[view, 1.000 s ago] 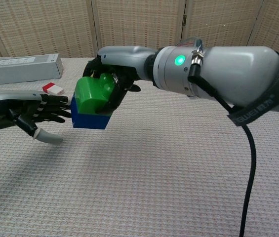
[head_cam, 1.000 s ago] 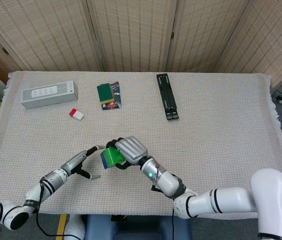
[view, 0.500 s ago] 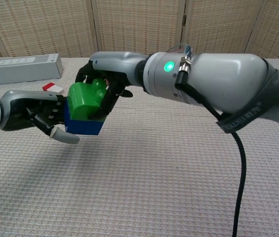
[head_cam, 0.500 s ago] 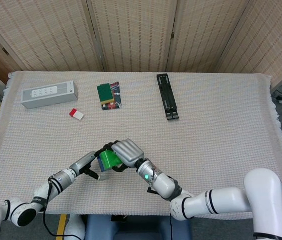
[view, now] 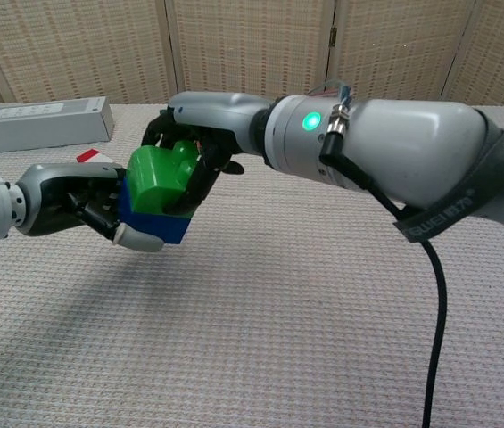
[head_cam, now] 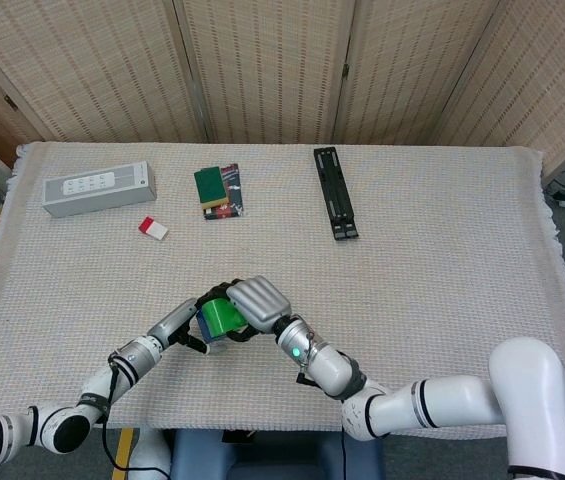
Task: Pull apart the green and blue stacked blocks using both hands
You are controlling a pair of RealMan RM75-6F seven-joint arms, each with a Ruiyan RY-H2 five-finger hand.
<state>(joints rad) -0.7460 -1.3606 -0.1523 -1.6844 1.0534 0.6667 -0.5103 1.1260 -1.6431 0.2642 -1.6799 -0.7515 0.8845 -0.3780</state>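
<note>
Above the cloth, both hands grip blocks.

Green block (view: 161, 173) stacked on blue block (view: 155, 223), airborne.

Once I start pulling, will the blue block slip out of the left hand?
Possibly. The blue block looks like smooth hard plastic, and the left hand seems to hold only its side. It should stay rigid. The right hand wraps the green block more fully.
</note>
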